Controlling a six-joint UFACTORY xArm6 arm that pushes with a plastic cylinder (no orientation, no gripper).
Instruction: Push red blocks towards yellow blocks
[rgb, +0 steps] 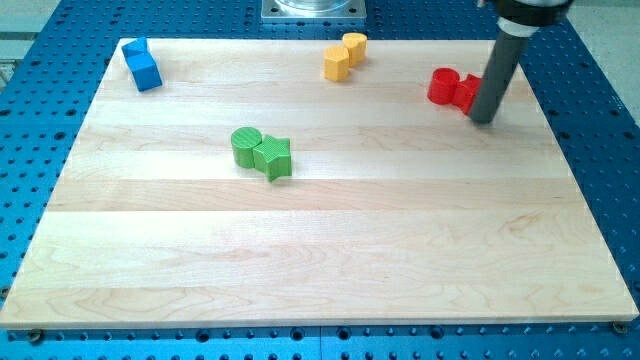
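Two red blocks sit at the view's upper right: a red rounded block (442, 86) and a second red block (466, 92) touching its right side, partly hidden by the rod. My tip (482, 119) rests on the board right against the right side of the second red block. Two yellow blocks sit at the view's top centre: a yellow hexagonal block (337, 63) and a yellow heart-shaped block touching it, to the left of the red pair.
A green cylinder (246, 146) and a green star block (273, 157) touch each other left of centre. Two blue blocks (142, 65) lie at the upper left corner. The wooden board (320, 250) lies on a blue perforated table.
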